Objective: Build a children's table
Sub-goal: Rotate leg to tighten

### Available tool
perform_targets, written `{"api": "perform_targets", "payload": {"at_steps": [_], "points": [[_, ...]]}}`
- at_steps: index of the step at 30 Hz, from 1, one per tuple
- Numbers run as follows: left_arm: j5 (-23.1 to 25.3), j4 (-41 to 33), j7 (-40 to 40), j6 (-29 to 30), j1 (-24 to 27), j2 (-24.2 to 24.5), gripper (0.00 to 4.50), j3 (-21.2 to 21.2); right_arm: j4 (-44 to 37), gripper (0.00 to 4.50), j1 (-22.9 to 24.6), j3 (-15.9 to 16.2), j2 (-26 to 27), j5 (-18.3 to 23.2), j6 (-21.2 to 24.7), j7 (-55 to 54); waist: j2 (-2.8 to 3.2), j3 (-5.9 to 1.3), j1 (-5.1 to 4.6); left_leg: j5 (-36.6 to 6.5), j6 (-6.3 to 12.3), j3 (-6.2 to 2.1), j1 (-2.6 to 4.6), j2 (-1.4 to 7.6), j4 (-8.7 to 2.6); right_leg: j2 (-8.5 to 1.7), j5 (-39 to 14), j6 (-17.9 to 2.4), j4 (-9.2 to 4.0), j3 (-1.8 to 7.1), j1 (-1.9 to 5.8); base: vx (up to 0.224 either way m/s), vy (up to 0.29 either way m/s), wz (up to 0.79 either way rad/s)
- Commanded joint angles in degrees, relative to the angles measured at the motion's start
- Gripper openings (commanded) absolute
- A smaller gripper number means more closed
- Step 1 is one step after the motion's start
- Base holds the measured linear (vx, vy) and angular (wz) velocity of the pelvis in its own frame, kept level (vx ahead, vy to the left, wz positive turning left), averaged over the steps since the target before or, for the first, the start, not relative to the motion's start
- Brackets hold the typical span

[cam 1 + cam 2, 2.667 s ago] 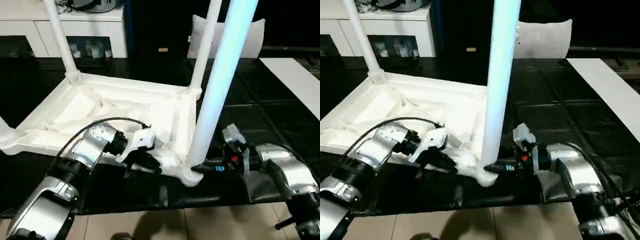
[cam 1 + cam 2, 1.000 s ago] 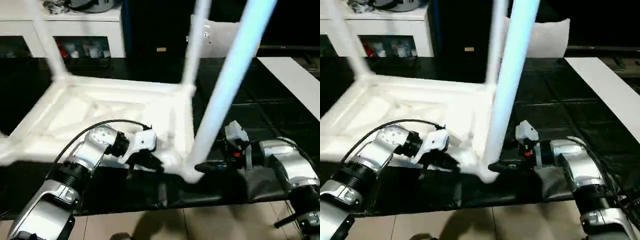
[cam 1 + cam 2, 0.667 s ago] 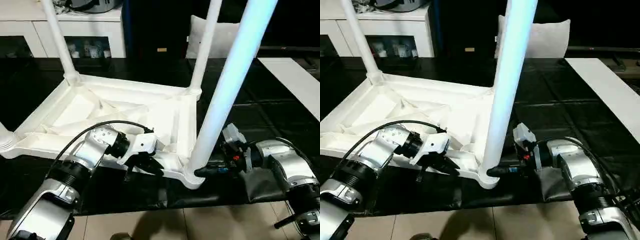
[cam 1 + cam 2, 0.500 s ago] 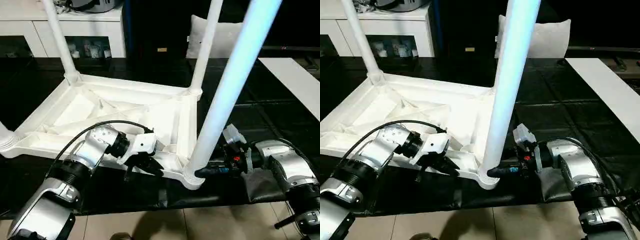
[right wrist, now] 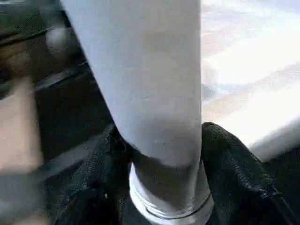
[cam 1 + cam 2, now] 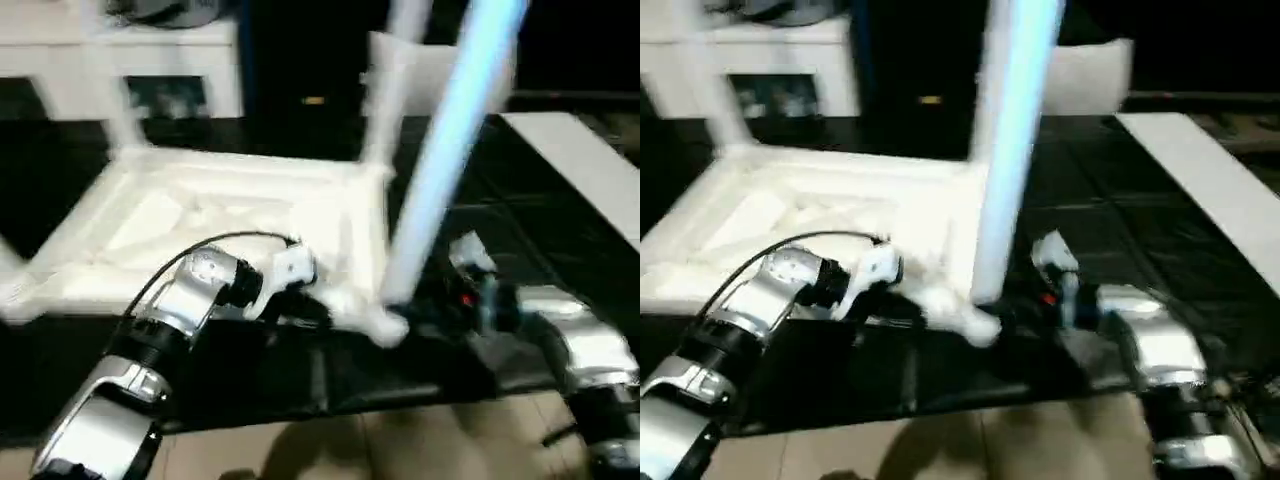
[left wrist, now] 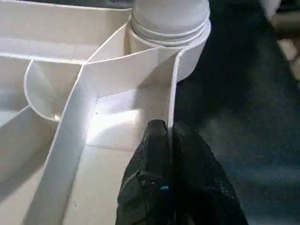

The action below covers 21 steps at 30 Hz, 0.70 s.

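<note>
Left hand [image 7: 169, 140]: you're pinching the tabletop [image 6: 200, 215] rim, fingers clenched.
Right hand [image 5: 164, 187]: wrapped round the leg [image 5: 145, 93] near its socket.
Writing: none readable.

Dim room, dark table mat. Both head views smeared by motion blur, softening the edges of the white plastic square tabletop [image 6: 230, 215] lying upside down. Nearest tall white tube leg [image 6: 445, 150] tinted pale blue. Beside that leg's base, left wrist view sharp, with a bright patch of light and grey shadows among the ribs. Right wrist view blurred, the leg very close and soft.
</note>
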Motion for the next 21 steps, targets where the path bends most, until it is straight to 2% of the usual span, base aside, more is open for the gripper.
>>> {"api": "perform_targets", "payload": {"at_steps": [1, 2, 4, 5, 6, 8, 9, 10, 11, 12, 13, 15, 16, 17, 18, 19, 21], "points": [[-1.8, -4.0, 10.0, 4.6, -2.6, -5.8, 0.0, 3.1, 0.2, 1.96, -3.0, 1.8, 6.9, -2.3, 1.0, -11.1, -0.64, -3.92, -0.13, -10.3, 1.3, -0.3, -0.27, 0.61, -3.67, -3.87, -29.2, -1.4, -6.2, 2.62, 3.55, 0.0, 0.0, 0.0], [-1.7, -4.0, 10.4, 4.7, -2.7, -5.9, 0.0, 3.1, 0.2, 1.96, -3.1, 1.8, 7.1, -2.4, 1.1, -11.7, -0.73, -3.92, -0.56, -10.0, 1.17, -0.39, -0.54, 0.66, -3.71, -3.82, -28.7, -1.6, -6.0, 2.57, 3.71, 0.0, 0.0, 0.0], [-1.0, -4.0, 14.8, 6.9, -3.3, -7.8, 0.0, 3.8, 0.3, 1.95, -4.1, 0.9, 9.8, -4.2, 2.8, -19.0, -0.66, -3.93, -1.26, -9.5, 1.69, -0.3, -0.28, 0.45, -3.63, -3.55, -28.1, -1.7, -6.22, 2.55, 3.46, 0.0, 0.0, 0.0], [-0.4, -3.7, 18.3, 7.8, -3.7, -9.3, 0.0, 4.4, 0.9, 1.95, -5.1, -0.4, 11.9, -4.6, 4.7, -24.5, -0.46, -4.01, -1.27, -9.3, 1.75, -0.36, -0.26, 0.47, -3.63, -3.6, -27.5, -2.0, -6.12, 2.58, 3.52, 0.0, 0.0, 0.0], [0.1, -3.8, 20.7, 8.6, -4.0, -10.3, 0.0, 4.8, 1.1, 1.95, -5.7, -1.4, 13.4, -4.9, 6.1, -28.2, -0.5, -4.12, -1.63, -8.6, 1.81, -0.38, -0.3, 0.66, -3.72, -3.49, -25.8, -2.7, -5.82, 2.74, 3.48, 0.0, 0.0, 0.0], [0.8, -3.7, 24.9, 9.6, -4.4, -12.1, 0.0, 5.4, 1.8, 1.95, -6.5, -2.4, 15.6, -5.7, 5.3, -32.7, -0.36, -4.23, -1.71, -8.1, 2.09, -0.35, -0.19, 0.77, -3.75, -3.59, -24.0, -3.5, -5.7, 2.88, 3.47, 0.0, 0.0, 0.0], [0.9, -3.7, 25.9, 9.9, -4.4, -12.6, 0.0, 5.5, 2.0, 1.95, -6.6, -2.2, 16.0, -6.2, 4.3, -33.2, -0.27, -4.41, -1.53, -7.2, 2.6, -0.33, -0.24, 0.89, -3.75, -3.61, -21.1, -4.3, -5.33, 3.15, 3.6, 0.0, 0.0, 0.0], [1.0, -3.8, 26.8, 9.9, -4.4, -13.0, 0.0, 5.6, 2.1, 2.49, -6.5, -1.8, 16.2, -6.7, 3.0, -33.6, -0.29, -4.53, -1.43, -5.8, 3.28, -0.4, -0.47, 1.04, -3.77, -3.62, -17.4, -5.5, -4.7, 3.36, 3.78, 0.0, 0.0, 0.0], [1.0, -4.1, 27.2, 10.1, -4.3, -13.2, 0.0, 5.6, 2.1, 2.63, -6.4, -1.9, 16.8, -6.9, 1.4, -33.9, -0.29, -4.65, -1.47, -5.0, 3.47, -0.42, -0.61, 1.14, -3.72, -3.6, -15.3, -6.1, -4.32, 3.47, 3.84, 0.054, 0.004, 0.03], [1.0, -4.7, 27.3, 10.4, -4.0, -13.3, 0.0, 5.6, 1.9, 2.69, -6.2, -2.3, 17.6, -6.5, 0.5, -34.1, -0.36, -4.94, -1.35, -2.7, 4.45, -0.39, -0.83, 1.16, -3.48, -3.67, -10.0, -8.1, -3.49, 3.67, 4.08, 0.0, 0.0, 0.0], [1.1, -4.8, 27.2, 10.4, -4.0, -13.2, 0.0, 5.5, 1.8, 2.69, -6.2, -2.4, 17.6, -6.4, 0.5, -34.1, -0.4, -4.98, -1.34, -1.9, 4.84, -0.38, -0.96, 1.12, -3.41, -3.66, -8.2, -8.7, -3.18, 3.74, 4.12, 0.0, 0.0, 0.0], [1.3, -5.6, 25.5, 9.5, -3.4, -12.1, 0.0, 4.9, 0.3, 2.99, -5.5, -2.1, 17.2, -6.1, 0.0, -32.9, -0.34, -5.05, -1.23, -0.3, 6.2, -0.29, -1.04, 1.06, -3.2, -3.65, -5.0, -10.0, -2.82, 3.82, 4.07, 0.0, 0.0, 0.0], [1.3, -5.7, 25.1, 9.4, -3.3, -11.8, 0.0, 4.8, 0.1, 2.99, -5.3, -2.0, 17.1, -6.1, 0.0, -32.6, -0.58, -5.0, -1.24, -0.1, 6.62, -0.25, -1.06, 1.1, -3.21, -3.64, -4.6, -10.3, -2.79, 3.83, 4.05, 0.0, 0.0, 0.0], [1.3, -5.7, 24.0, 8.5, -3.0, -11.1, 0.0, 4.6, -0.4, 3.12, -5.0, -2.0, 16.6, -6.0, -0.2, -31.7, -0.46, -4.82, -1.22, -0.5, 7.08, -0.18, -1.07, 1.06, -3.23, -3.64, -5.1, -10.6, -2.9, 3.82, 4.02, 0.0, 0.0, 0.0], [1.1, -5.8, 22.7, 7.8, -2.7, -10.4, 0.0, 4.5, -0.8, 3.15, -4.7, -2.1, 15.9, -5.7, -0.3, -30.6, -0.39, -4.73, -1.16, -1.6, 7.08, -0.15, -1.0, 1.1, -3.3, -3.75, -6.8, -10.3, -3.16, 3.79, 4.05, 0.0, 0.0, 0.0], [0.9, -5.9, 21.3, 7.5, -2.2, -9.4, 0.0, 4.4, -1.0, 3.21, -4.4, -2.6, 14.9, -5.0, -0.5, -29.5, -0.6, -4.64, -1.18, -2.6, 6.87, -0.14, -0.97, 1.1, -3.36, -3.75, -8.6, -9.8, -3.35, 3.74, 4.12, 0.0, 0.0, 0.0], [0.8, -5.9, 19.8, 6.4, -1.9, -8.4, 0.0, 4.0, -1.0, 3.55, -4.1, -2.9, 13.8, -4.4, -1.5, -27.8, -0.45, -4.49, -1.15, -4.0, 6.41, -0.14, -0.87, 1.18, -3.47, -3.83, -11.2, -8.9, -3.74, 3.76, 3.99, 0.0, 0.0, 0.0]]}}
